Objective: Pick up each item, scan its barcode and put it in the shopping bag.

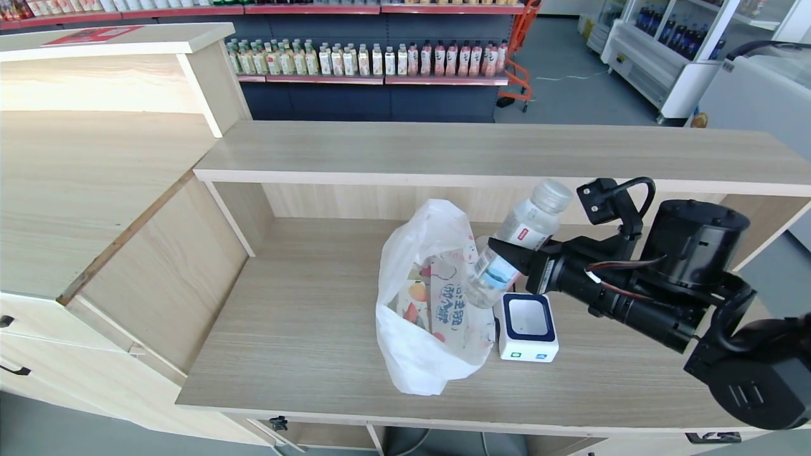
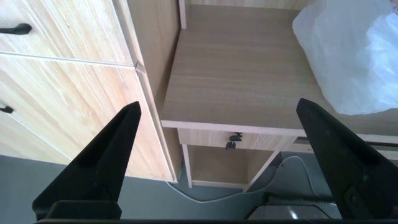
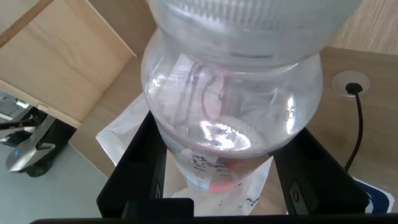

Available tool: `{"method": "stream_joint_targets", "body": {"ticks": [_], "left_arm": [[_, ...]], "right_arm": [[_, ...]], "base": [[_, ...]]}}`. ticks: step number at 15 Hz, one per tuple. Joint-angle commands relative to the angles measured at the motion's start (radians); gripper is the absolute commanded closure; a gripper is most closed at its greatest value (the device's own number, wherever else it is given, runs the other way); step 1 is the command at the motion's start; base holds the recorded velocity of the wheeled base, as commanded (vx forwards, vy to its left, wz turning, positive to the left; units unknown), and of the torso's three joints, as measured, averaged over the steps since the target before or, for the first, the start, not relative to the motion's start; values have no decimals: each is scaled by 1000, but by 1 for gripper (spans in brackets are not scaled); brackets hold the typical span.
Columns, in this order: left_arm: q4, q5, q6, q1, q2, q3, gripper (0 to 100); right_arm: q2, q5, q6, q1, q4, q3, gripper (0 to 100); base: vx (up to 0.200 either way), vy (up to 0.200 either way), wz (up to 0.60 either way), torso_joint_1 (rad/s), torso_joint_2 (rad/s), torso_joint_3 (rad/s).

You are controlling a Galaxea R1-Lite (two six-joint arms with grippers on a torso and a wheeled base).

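Note:
A clear plastic water bottle (image 1: 519, 244) with a white cap and a white label hangs tilted above the counter, and my right gripper (image 1: 507, 261) is shut on its lower half. The bottle (image 3: 233, 106) sits between the black fingers (image 3: 138, 163), just over the mouth of the white shopping bag (image 1: 424, 297). The bag stands on the counter with printed snack packets (image 1: 447, 297) inside. A white barcode scanner (image 1: 528, 326) with a dark-rimmed window lies right of the bag, under the bottle. My left gripper (image 2: 217, 162) is open, off the counter's near-left corner.
The wooden counter (image 1: 298, 342) has a raised back shelf (image 1: 475, 152) and a taller cabinet (image 1: 82, 190) on the left. A cable port (image 3: 350, 84) sits in the counter behind the bag. Drawers with black handles (image 2: 15, 28) are below left.

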State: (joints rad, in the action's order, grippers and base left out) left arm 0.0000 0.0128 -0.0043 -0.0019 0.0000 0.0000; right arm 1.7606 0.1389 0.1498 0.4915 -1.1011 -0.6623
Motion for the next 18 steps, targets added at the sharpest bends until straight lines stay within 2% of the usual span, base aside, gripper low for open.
{"method": "stream_joint_targets", "body": {"ticks": [1,8,11,18], "left_arm": [[0,0,0,0,2,0,0],[0,0,0,0,2,0,0],[0,0,0,0,2,0,0],[0,0,0,0,2,0,0]], "right_arm": [[100,4,-1,1,-46,-23,100],[339,28,-4,12,-69,-154,100],[445,28,-62,12,-89,-214,100],[540,25,-153,1,-105,-295,100]], "base": [[0,0,0,0,0,0],[0,0,0,0,0,0],[0,0,0,0,0,0],[0,0,0,0,0,0]]}}
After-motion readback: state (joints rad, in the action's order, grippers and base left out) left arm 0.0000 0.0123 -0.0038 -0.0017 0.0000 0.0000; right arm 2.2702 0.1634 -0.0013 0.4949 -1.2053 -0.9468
